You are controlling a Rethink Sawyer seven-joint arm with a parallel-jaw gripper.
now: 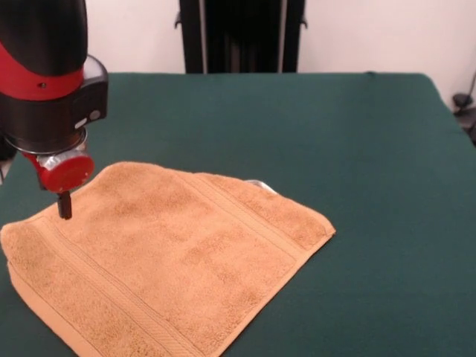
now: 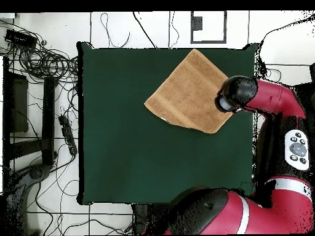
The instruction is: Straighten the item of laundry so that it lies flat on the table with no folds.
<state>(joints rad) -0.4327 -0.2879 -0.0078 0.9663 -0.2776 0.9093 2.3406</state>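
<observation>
The item of laundry (image 1: 163, 253) is an orange-tan towel, spread out nearly flat and turned like a diamond on the green table (image 1: 357, 149). Its near corner runs off the picture's bottom edge. A white label (image 1: 259, 184) peeks out at its far edge. My gripper (image 1: 65, 206) hangs at the towel's left corner, a single narrow black tip just at the cloth, shut, with no cloth raised in it. From overhead the towel (image 2: 187, 92) lies near the table's (image 2: 123, 135) top right corner. There the arm's black wrist (image 2: 237, 92) covers the towel's right corner and hides the gripper.
The red arm (image 2: 277, 101) reaches in over the table's right edge in the overhead view. Cables and a black stand (image 2: 49, 110) lie on the floor left of the table. The towel sits close to two table edges.
</observation>
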